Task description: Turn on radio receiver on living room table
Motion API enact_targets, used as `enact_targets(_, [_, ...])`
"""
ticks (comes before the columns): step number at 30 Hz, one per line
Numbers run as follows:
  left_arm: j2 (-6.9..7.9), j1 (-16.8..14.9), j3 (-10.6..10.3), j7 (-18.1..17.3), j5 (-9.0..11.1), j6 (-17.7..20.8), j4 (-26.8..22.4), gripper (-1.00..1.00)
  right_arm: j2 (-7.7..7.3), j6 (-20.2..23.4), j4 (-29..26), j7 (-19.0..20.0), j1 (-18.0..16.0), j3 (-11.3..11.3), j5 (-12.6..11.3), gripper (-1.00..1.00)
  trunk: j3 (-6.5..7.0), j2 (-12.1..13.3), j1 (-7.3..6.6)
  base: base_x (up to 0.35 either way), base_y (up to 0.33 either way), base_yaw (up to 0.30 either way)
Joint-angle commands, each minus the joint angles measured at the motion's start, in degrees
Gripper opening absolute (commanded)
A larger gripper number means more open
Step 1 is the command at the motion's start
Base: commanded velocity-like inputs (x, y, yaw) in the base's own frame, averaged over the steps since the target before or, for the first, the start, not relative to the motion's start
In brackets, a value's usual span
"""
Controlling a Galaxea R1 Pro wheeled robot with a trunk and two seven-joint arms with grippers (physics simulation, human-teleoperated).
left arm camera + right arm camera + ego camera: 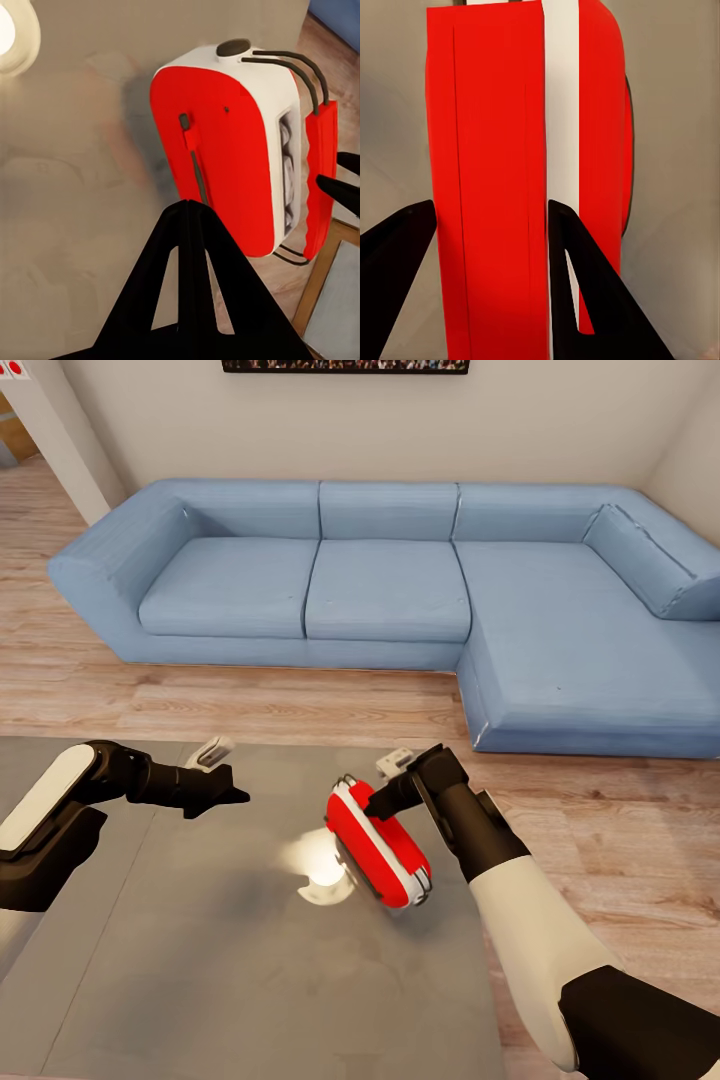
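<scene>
The radio receiver point(380, 855), a red rounded case with white trim, is held up above the grey table point(200, 980) near its right edge. My right gripper point(372, 805) is at the radio's far end. In the right wrist view that gripper point(491, 217) holds the radio, its two black fingers flanking the radio's point(487, 165) red band beside a white stripe. My left gripper point(232, 795) hovers over the table to the radio's left, shut with nothing in it. Its closed fingers point(191, 206) point at the radio's point(225, 150) red face.
A blue L-shaped sofa point(400, 590) stands beyond the table on the light wood floor point(250, 705). A lamp's reflection point(315, 865) glows on the tabletop beside the radio. A crowd photo point(345, 365) hangs on the beige wall.
</scene>
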Motion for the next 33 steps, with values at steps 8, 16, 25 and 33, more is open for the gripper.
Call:
enact_targets(8, [-0.02,0.0,0.0,0.0,0.0,0.0,0.0,-1.0,0.01,0.1,0.9,-0.2,0.0,-0.1,-0.3,-1.0,0.0,0.0,0.0,0.0,0.0,0.0])
enact_targets(16, [0.0,0.0,0.0,0.1,0.0,0.0,0.0,-1.0,0.01,0.1,2.0,-1.4,0.0,-0.9,-0.3,-1.0,0.0,0.0,0.0,0.0,0.0,0.0])
enact_targets(25, [0.0,0.0,0.0,0.0,0.0,0.0,0.0,-1.0,0.01,0.1,2.2,-2.4,0.0,-1.1,-0.3,-1.0,0.0,0.0,0.0,0.0,0.0,0.0])
enact_targets(33, [0.0,0.0,0.0,0.0,0.0,0.0,0.0,-1.0,0.01,0.1,2.2,-2.5,0.0,-1.1,-0.4,-1.0,0.0,0.0,0.0,0.0,0.0,0.0])
